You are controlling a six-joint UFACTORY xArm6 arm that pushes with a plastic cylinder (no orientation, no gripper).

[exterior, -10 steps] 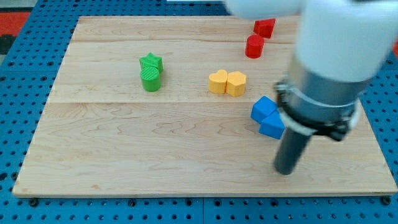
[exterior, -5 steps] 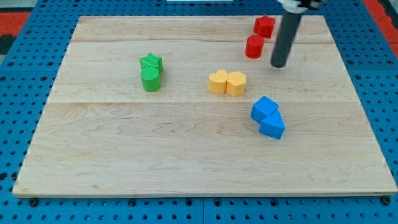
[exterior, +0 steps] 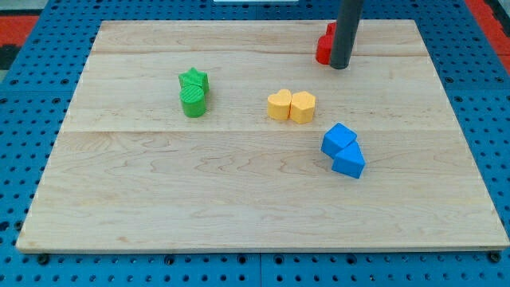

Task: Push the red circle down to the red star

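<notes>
The red circle (exterior: 322, 52) stands near the view's top right of the wooden board (exterior: 159, 199). Only its left part shows beside my rod. The red star (exterior: 329, 30) sits just above it, touching or nearly touching, and is mostly hidden behind the rod. My tip (exterior: 339, 67) rests on the board at the red circle's lower right edge, right against it or just in front of it; I cannot tell whether it touches.
A green star (exterior: 194, 78) and a green circle (exterior: 193, 103) touch at the left. A yellow heart (exterior: 279, 104) and a yellow hexagon (exterior: 303, 107) touch in the middle. Two blue blocks (exterior: 339, 139) (exterior: 349, 163) touch at the lower right.
My tip has swung from the lower right, below the blue blocks, up to the top and then left onto the red blocks, now covering much of them. The other blocks have not moved.
</notes>
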